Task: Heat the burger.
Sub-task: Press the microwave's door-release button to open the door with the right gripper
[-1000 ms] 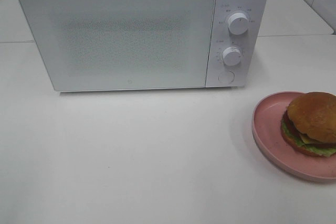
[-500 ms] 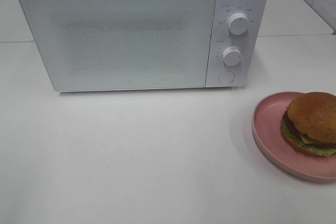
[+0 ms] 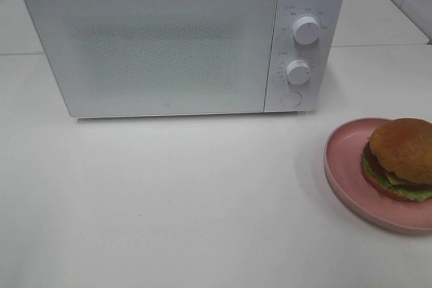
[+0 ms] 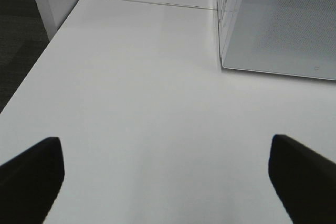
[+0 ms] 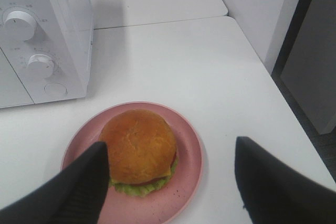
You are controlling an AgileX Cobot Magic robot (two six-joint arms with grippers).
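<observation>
Holding the burger (image 3: pixel 401 156), the pink plate (image 3: pixel 341 166) sits untouched; left hand (image 4: pixel 164 145) and right hand (image 5: pixel 172 145) spread wide.

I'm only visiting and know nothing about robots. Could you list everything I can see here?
microwave: one, white, at the back of the table, door shut
knobs: two, white, one above the other on the microwave's right panel
button: one, white, round, below the knobs
plate: one, pink, front right of the table
burger: one, golden-brown bun with green lettuce, on the plate
tables: two, white, butted together, under everything
left gripper: one, black fingers, open, over bare table near the microwave
right gripper: one, black fingers, open, above the plate, holding nothing
</observation>
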